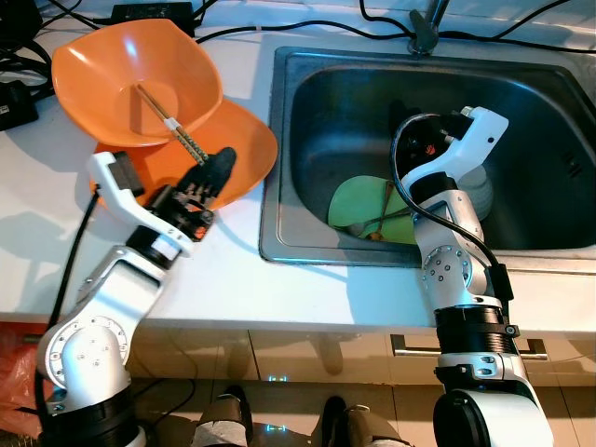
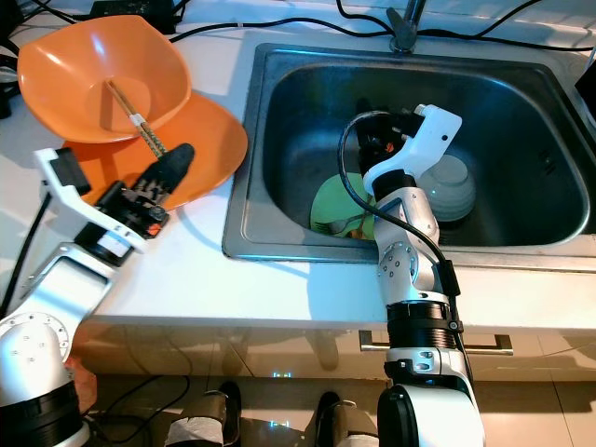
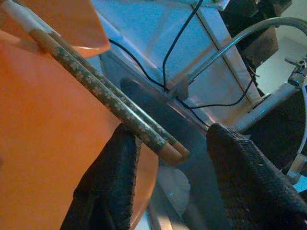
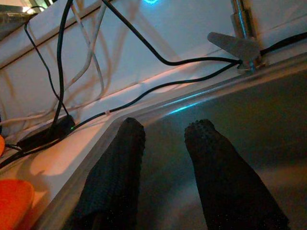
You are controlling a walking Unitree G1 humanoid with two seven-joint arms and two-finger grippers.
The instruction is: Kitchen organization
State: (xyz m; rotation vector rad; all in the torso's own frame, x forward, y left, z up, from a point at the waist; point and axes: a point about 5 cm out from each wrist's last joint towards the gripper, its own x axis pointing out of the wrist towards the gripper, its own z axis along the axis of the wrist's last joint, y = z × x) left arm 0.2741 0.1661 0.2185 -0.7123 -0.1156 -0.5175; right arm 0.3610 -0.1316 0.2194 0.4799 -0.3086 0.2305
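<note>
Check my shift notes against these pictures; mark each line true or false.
1. Chopsticks lie in the orange bowl. True.
2. The left claw is clamped shut on the chopsticks. False: its fingers are apart, with the chopstick ends between them, against one finger.
3. A green plate lies in the sink. True.
4. The right claw holds a white bowl. False: it is open and empty over the sink.
5. The orange bowl sits inside the sink. False: it sits on an orange plate on the counter.
</note>
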